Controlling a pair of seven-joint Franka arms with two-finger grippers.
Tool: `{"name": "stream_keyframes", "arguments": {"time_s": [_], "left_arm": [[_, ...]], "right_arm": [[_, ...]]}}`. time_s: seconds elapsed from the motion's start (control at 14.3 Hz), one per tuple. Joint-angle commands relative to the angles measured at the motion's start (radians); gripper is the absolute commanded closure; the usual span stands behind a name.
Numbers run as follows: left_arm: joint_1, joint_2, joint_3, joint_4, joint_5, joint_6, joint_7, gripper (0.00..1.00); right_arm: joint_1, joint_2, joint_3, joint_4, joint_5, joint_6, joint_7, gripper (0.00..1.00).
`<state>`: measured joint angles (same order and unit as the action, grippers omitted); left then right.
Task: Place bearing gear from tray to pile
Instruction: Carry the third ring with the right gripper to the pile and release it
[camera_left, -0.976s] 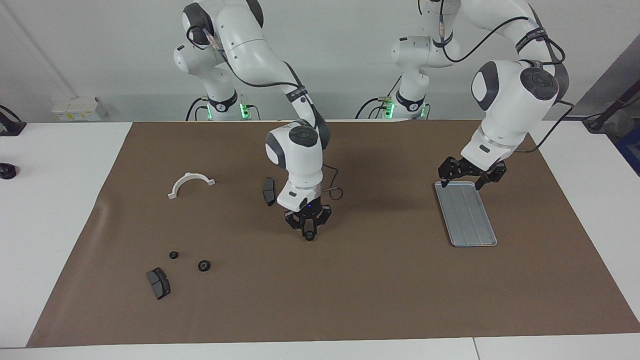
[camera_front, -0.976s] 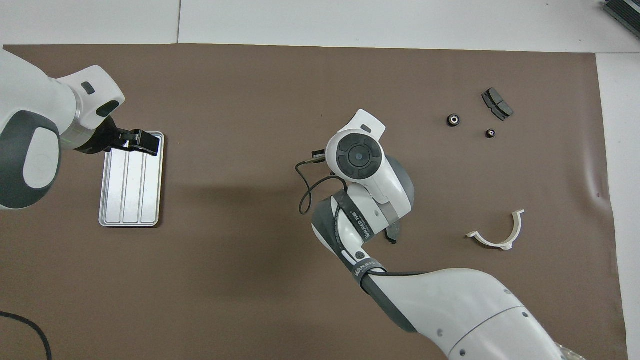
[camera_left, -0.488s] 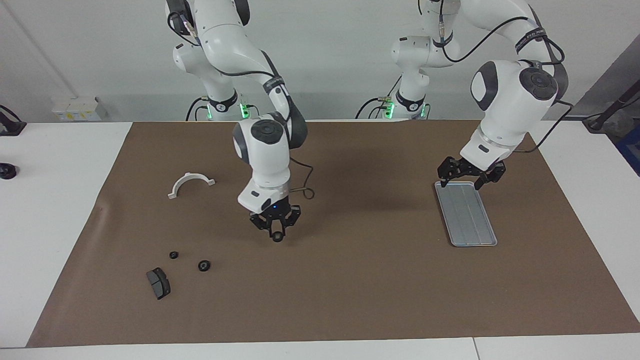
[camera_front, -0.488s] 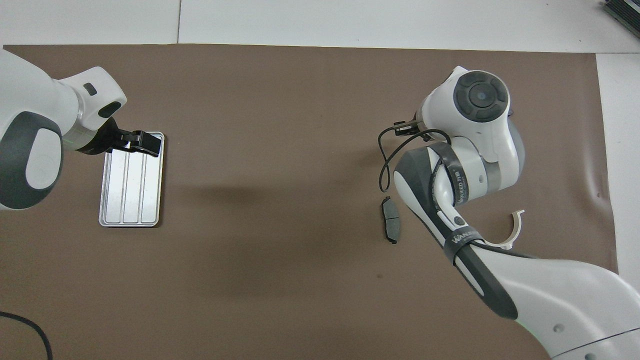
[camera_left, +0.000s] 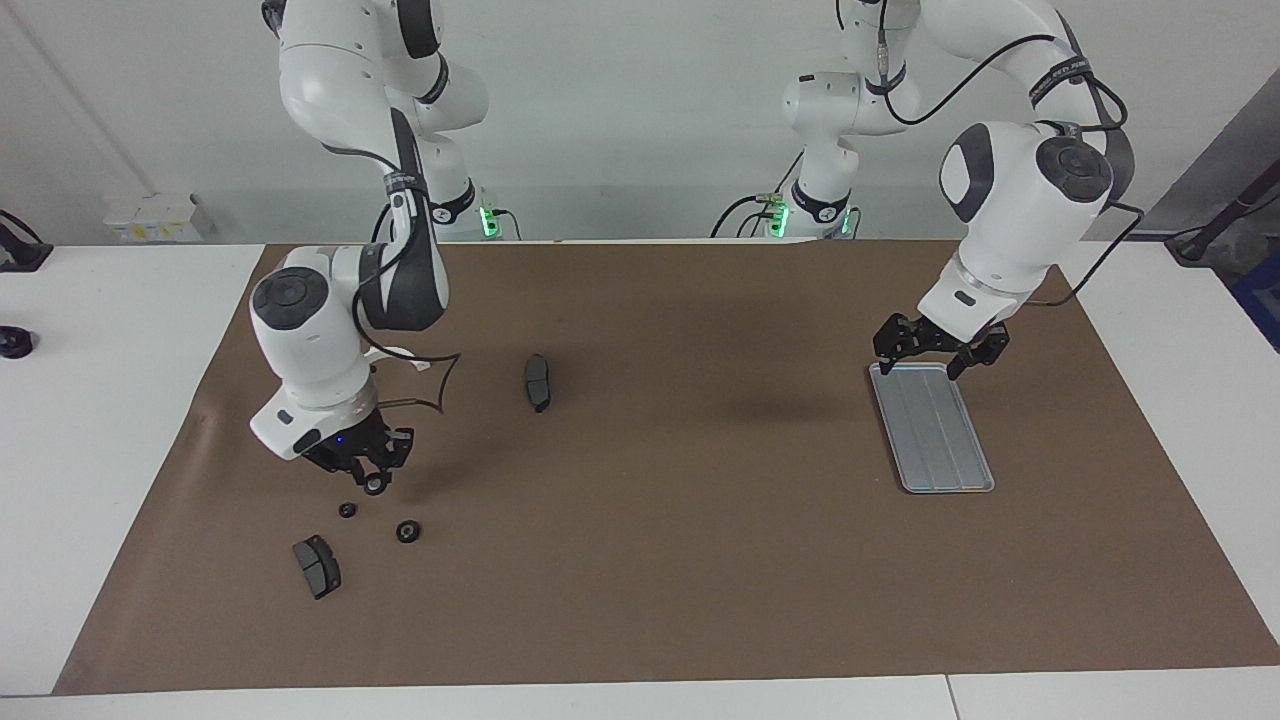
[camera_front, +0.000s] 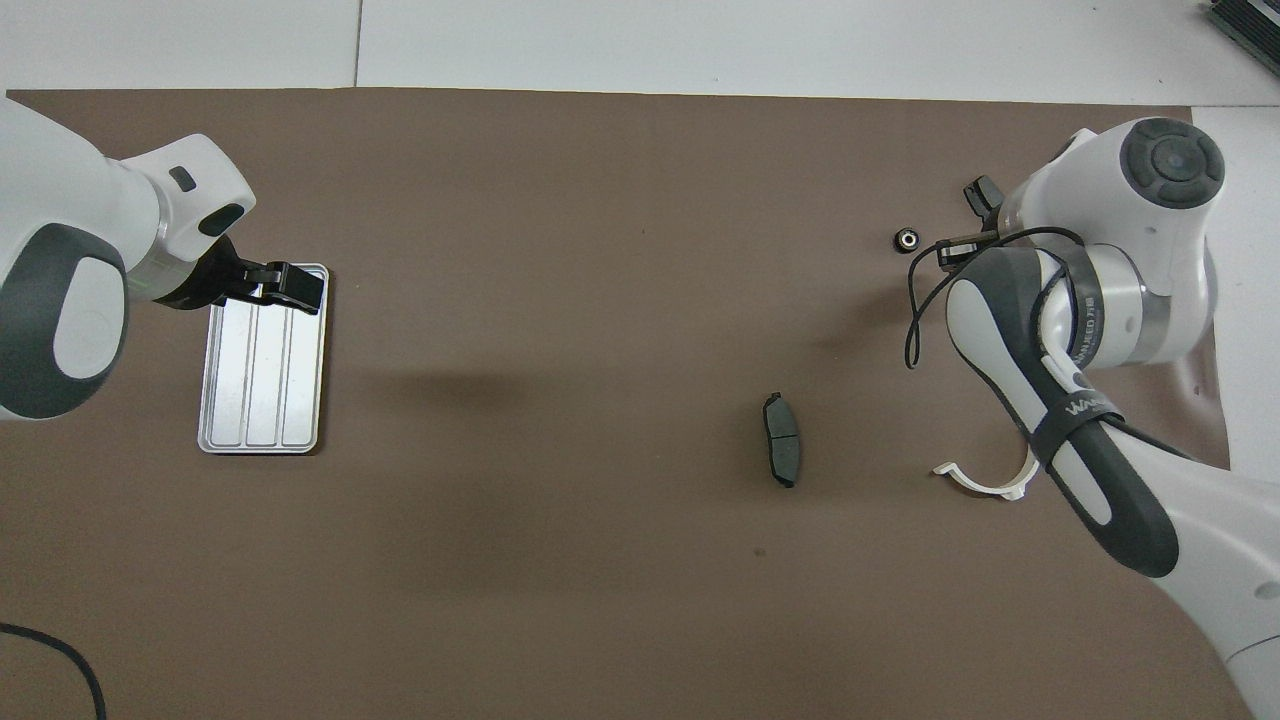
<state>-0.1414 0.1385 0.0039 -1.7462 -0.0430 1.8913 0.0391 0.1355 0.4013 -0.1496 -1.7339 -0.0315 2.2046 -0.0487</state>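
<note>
**Over the pile: gear in right hand, release pending**

At the right arm's end of the desk (camera_left: 120, 420), right hand (camera_left: 373, 482) low over the brown mat (camera_left: 700, 580), closed on one small black bearing gear (camera_left: 375, 488) at the fingertips. Just above the pile (camera_left: 407, 531): two loose gears lying apart on the mat, one dark brake pad (camera_left: 317, 566) close by, farther from the robots. Held gear apparently clear of the mat; contact hard to judge.

At the left arm's end, left hand (camera_left: 940, 350) spread wide, holding nothing, hovering over the tray (camera_left: 940, 440) end farther from the robots. Waiting. No gear visible in the tray's grooves.

Second brake pad (camera_left: 537, 381) mid-mat; white half-ring (camera_front: 990, 482) partly hidden by the right arm.

Handling, as judgement:
- Small, rigid, probably metal; light for its size, not fragile.
- Round and smooth, so likely to roll or skid if dropped from height.
- Best pinched across the outer rim, flat faces level, as appears now.
- Lower close to the mat before opening, beside the two gears and not onto them.
</note>
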Motion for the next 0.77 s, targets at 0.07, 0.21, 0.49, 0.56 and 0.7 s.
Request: {"name": "stream_keyframes", "arguments": {"time_s": [0.07,0.21,0.49,0.56,0.7], "left_arm": [[-0.013,-0.022,0.005,-0.024,0.017,0.006,0.004,0.00],[-0.013,-0.023,0.005,-0.024,0.017,0.006,0.004,0.00],[-0.013,-0.023,0.005,-0.026,0.017,0.006,0.004,0.00],[-0.013,-0.023,0.005,-0.026,0.017,0.006,0.004,0.00],[-0.012,-0.023,0.005,-0.019,0.018,0.003,0.005,0.00]], "right_arm": [[-0.010,-0.061,0.018,-0.119,0.019,0.017,0.004,0.81],[0.019,-0.075,0.019,-0.156,0.019,0.020,0.056,0.81],[0.052,-0.091,0.018,-0.190,0.019,0.014,0.084,0.46],[0.058,-0.091,0.018,-0.188,0.019,0.014,0.093,0.22],[0.075,-0.091,0.018,-0.179,0.018,0.009,0.125,0.02]]}}
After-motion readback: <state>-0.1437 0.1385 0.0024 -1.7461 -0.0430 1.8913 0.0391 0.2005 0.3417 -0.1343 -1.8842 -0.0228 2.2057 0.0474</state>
